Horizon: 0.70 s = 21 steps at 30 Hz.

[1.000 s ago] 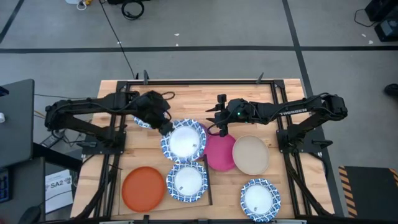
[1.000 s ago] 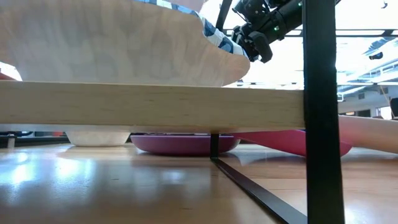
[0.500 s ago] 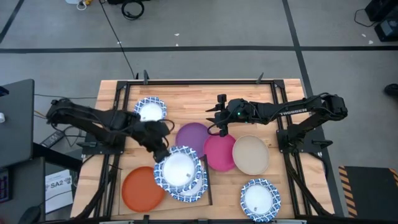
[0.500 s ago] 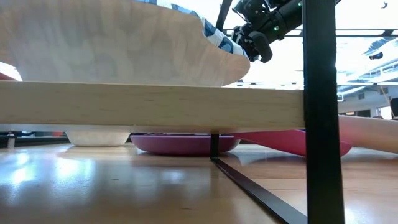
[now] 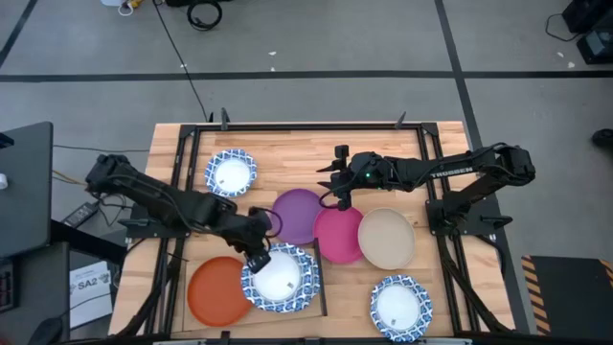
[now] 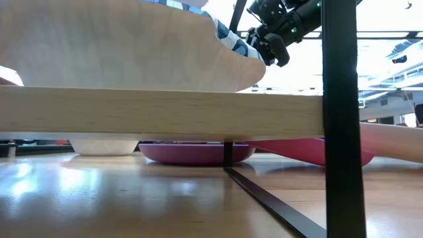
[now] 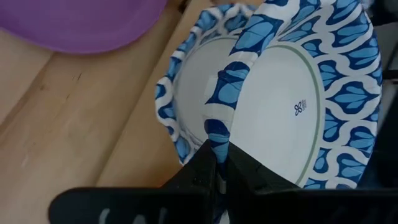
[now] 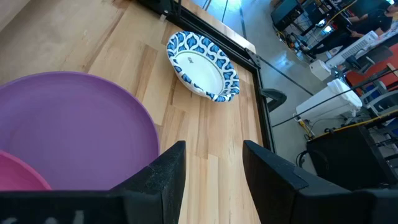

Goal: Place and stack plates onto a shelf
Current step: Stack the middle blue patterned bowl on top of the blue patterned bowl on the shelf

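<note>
The left gripper (image 5: 257, 261) is pinching the rim of a blue-patterned plate (image 5: 282, 276), its fingers (image 7: 208, 169) clamped together on that rim at the side next to the orange plate (image 5: 218, 290). The held plate is extending away from the claw toward the middle of the shelf (image 5: 322, 287), and in the left wrist view it is lying over a 2nd patterned plate (image 7: 186, 106), shifted a little so that the lower rim is showing on 1 side. I judge that the coming release is depending on this offset: the upper plate is needing to sit centred on the lower 1 before the fingers are letting go. The right gripper (image 5: 342, 199) is waiting with its fingers apart and empty above the purple plate (image 5: 296, 215), with the magenta plate (image 5: 337, 235) just beside it. 2 more patterned plates are lying on the table (image 5: 287, 153), 1 of them (image 5: 231, 172) near the left arm.
</note>
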Motion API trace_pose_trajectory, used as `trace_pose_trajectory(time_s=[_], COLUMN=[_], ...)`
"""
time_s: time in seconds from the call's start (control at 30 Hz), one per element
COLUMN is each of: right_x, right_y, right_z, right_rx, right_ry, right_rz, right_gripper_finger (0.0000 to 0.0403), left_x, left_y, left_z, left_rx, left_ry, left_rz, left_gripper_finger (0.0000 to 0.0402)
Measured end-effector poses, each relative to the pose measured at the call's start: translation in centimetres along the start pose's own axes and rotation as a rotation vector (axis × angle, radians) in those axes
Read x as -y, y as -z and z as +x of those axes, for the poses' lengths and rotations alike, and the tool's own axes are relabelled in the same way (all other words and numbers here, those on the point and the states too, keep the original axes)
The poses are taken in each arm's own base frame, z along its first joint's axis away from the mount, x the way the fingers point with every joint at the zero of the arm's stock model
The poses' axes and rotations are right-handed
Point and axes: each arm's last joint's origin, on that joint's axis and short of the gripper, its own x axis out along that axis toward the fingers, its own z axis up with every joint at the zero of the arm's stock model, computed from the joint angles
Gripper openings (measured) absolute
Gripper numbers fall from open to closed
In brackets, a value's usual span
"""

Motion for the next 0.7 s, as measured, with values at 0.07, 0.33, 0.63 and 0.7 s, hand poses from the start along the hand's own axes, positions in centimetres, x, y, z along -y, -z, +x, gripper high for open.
trace_pose_trajectory(time_s=[0.07,0.33,0.63,0.7], right_x=[0.0,0.0,0.0,0.0], right_y=[0.0,0.0,0.0,0.0], right_z=[0.0,0.0,0.0,0.0], right_rx=[0.000,0.001,0.002,0.003], right_ry=[0.000,0.001,0.001,0.002], right_rz=[0.000,0.000,0.001,0.001], right_gripper_finger=[0.0165,0.0165,0.0165,0.0165], left_x=[0.0,-0.2,0.2,0.0], left_y=[-0.1,-0.8,-1.6,-1.5], left_z=[0.8,2.6,3.9,4.4], left_rx=[-0.012,-0.023,0.009,-0.006], left_ry=[-0.020,-0.053,-0.014,-0.033], left_rz=[0.001,0.024,0.025,0.024], left_gripper_finger=[0.0022,0.0022,0.0022,0.0022])
